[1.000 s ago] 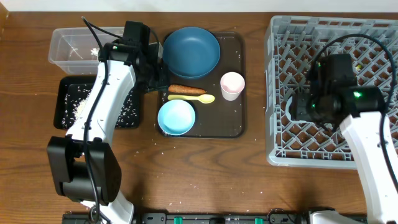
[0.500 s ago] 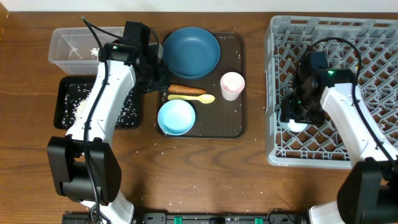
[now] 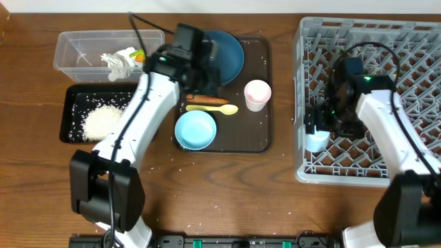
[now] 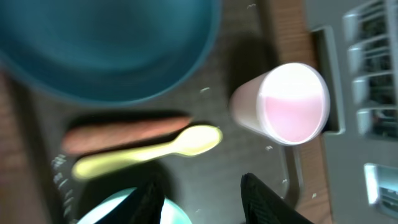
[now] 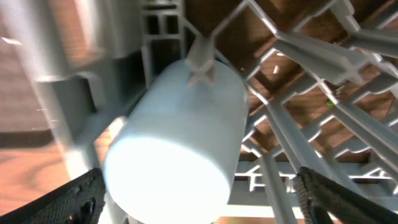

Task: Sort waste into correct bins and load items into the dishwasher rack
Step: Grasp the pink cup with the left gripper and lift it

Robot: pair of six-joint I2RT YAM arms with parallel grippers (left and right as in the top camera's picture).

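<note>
The dark blue plate (image 3: 227, 58) (image 4: 106, 43), orange carrot (image 3: 207, 99) (image 4: 124, 132), pale yellow spoon (image 3: 219, 109) (image 4: 155, 151), pink cup (image 3: 257, 94) (image 4: 291, 104) and light blue bowl (image 3: 196, 130) (image 4: 115, 210) sit on the brown tray. My left gripper (image 3: 201, 84) (image 4: 205, 190) is open and empty above the tray, between the bowl and the pink cup. The small light blue cup (image 3: 317, 141) (image 5: 180, 143) lies in the grey dishwasher rack (image 3: 372, 27) at its left wall. My right gripper (image 3: 325, 127) (image 5: 199, 193) is spread wide open around it.
The clear tub (image 3: 76, 48) holds crumpled tissue (image 3: 116, 63) and a green-yellow wrapper (image 3: 138, 55). The black tray (image 3: 74, 96) below it holds white rice (image 3: 103, 122). The brown serving tray (image 3: 262, 141) lies between the bins and the rack. Rice grains are scattered on the wood.
My left arm has swung right, from beside the tub to over the brown tray, uncovering the tub and rice. The small cup now shows at the rack's left wall with the right jaws spread.
</note>
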